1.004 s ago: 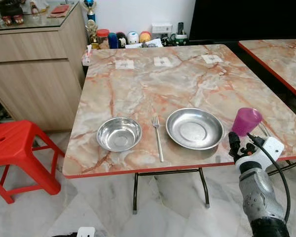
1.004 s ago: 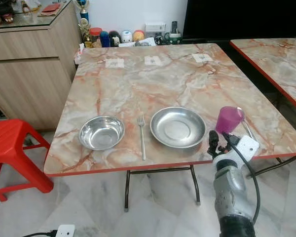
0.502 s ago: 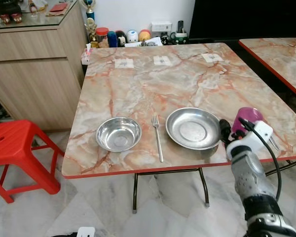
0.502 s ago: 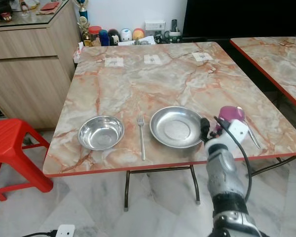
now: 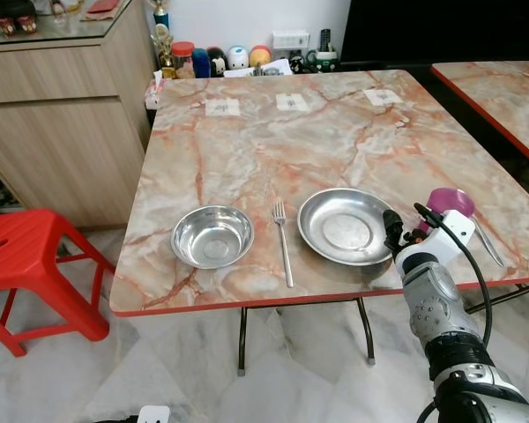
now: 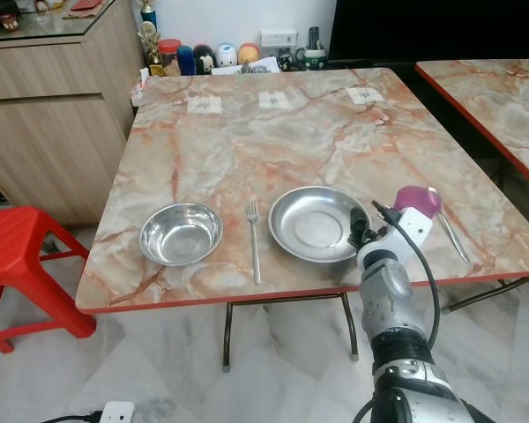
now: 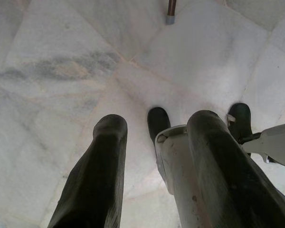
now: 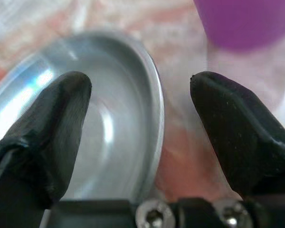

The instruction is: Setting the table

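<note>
Right gripper (image 8: 140, 137) at the near right part of the marble table (image 5: 264, 150), fingers spread wide and holding nothing; the right wrist view shows one black finger (image 8: 42, 133) over the steel plate (image 5: 348, 226) and the other (image 8: 237, 128) over bare tabletop, with the plate's right rim running between them. Purple cup (image 5: 450, 204) stands just beyond the gripper on the table's right side, close to the plate's right edge; whether it touches the gripper's white housing, cannot tell. A slim metal utensil (image 5: 488, 245) lies to the right of the cup, too thin to identify. Plate sits near the front edge, right of centre. Fork (image 5: 283, 241) lies just left of the plate, tines pointing away from the robot, handle toward the front edge. Steel bowl (image 5: 212, 237) sits left of the fork, apart from it. Three small white tags (image 5: 292, 101) lie in a row near the far edge. Left gripper (image 7: 154, 137) hangs low over the pale marble floor (image 7: 61, 71), its two black fingers parted and empty. Red stool (image 5: 26, 264) stands on the floor left of the table, wooden cabinet (image 5: 62, 123) behind it. Second marble table (image 5: 502, 97) at the far right.
</note>
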Robot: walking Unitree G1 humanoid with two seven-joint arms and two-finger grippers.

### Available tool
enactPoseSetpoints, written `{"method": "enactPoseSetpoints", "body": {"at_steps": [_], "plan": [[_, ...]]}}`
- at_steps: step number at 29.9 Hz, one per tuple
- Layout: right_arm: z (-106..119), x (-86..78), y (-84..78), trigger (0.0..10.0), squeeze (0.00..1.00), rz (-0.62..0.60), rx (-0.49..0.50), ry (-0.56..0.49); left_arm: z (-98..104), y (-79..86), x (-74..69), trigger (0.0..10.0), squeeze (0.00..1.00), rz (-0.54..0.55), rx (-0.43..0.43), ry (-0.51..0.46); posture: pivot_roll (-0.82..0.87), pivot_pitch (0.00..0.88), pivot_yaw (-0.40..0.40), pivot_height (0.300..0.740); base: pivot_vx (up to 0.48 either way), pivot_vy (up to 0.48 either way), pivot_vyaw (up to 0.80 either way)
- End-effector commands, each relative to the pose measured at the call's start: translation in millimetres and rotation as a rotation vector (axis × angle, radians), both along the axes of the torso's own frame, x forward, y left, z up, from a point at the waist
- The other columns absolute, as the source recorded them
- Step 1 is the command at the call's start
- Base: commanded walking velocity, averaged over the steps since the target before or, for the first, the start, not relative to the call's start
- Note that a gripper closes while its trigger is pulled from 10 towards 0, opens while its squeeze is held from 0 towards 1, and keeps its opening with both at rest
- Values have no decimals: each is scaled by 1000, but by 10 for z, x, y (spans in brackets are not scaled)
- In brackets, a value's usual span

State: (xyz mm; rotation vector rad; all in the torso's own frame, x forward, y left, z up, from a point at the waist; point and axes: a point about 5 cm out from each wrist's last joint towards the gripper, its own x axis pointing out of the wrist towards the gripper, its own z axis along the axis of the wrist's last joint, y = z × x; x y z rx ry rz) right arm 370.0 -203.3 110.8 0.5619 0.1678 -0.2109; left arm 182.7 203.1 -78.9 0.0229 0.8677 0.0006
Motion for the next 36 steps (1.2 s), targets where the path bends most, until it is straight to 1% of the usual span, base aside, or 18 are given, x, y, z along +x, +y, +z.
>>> {"method": "enactPoseSetpoints", "body": {"at_steps": [1, 7, 9, 10, 11, 12, 13, 14, 15, 17, 18, 19, 20, 29, 30, 31, 36], "plan": [[-89, -17, -10, 10000, 0, 30, -27, 71, -35, 19, -79, 10000, 0, -13, 12, 25, -26, 137, -13, 740, 0, 0, 0], [-95, -7, -4, 10000, 0, 40, -32, 75, -35, 15, -79, 10000, 0, -14, 12, 25, -23, 137, -13, 740, 0, 0, 0], [-54, 19, 1, 10000, 0, 41, -31, 61, -34, 15, -77, 10000, 0, -16, 12, 24, -22, 139, -13, 740, 0, 0, 0], [-45, 26, 6, 9216, 0, 42, -32, 59, -34, 16, -77, 10000, 0, -16, 13, 24, -23, 139, -12, 740, 0, 0, 0], [-39, 32, 10, 6510, 0, 44, -33, 60, -33, 16, -76, 10000, 0, -16, 13, 24, -22, 139, -12, 740, 0, 0, 0], [-38, 35, 16, 4824, 0, 48, -34, 62, -33, 16, -75, 10000, 0, -16, 13, 23, -22, 139, -12, 740, 0, 0, 0], [-41, 41, 30, 2431, 0, 59, -39, 69, -32, 17, -72, 10000, 0, -16, 13, 22, -20, 139, -12, 740, 0, 0, 0], [-44, 43, 36, 2431, 0, 64, -41, 73, -31, 17, -72, 10000, 0, -16, 14, 21, -20, 140, -12, 740, 0, 0, 0], [-49, 43, 44, 1647, 0, 70, -44, 77, -31, 17, -71, 10000, 0, -16, 14, 21, -20, 140, -12, 740, 0, 0, 0], [-55, 43, 53, 1843, 0, 78, -48, 84, -30, 17, -70, 10000, 0, -16, 14, 21, -20, 140, -12, 740, 0, 0, 0], [-59, 44, 58, 3765, 0, 83, -50, 88, -30, 17, -70, 10000, 0, -17, 14, 21, -20, 140, -12, 740, 0, 0, 0], [-65, 45, 68, 3765, 0, 91, -55, 94, -30, 17, -70, 10000, 0, -17, 14, 20, -20, 140, -12, 740, 0, 0, 0], [-71, 46, 75, 10000, 0, 96, -62, 102, -30, 16, -71, 10000, 0, -17, 14, 20, -19, 140, -12, 740, 0, 0, 0], [-91, 48, 92, 10000, 0, 108, -98, 127, -34, -7, -71, 10000, 0, -21, 10, 19, -15, 139, -16, 740, 0, 0, 0], [-97, 46, 99, 3176, 0, 109, -96, 128, -33, -11, -68, 10000, 0, -22, 10, 18, -15, 139, -17, 740, 0, 0, 0], [-100, 46, 107, 0, 0, 111, -95, 127, -32, -11, -67, 10000, 0, -22, 11, 18, -14, 139, -17, 740, 0, 0, 0], [-111, 46, 137, 0, 0, 123, -98, 132, -31, -11, -65, 10000, 0, -25, 12, 18, -14, 138, -18, 740, 0, 0, 0]]}}
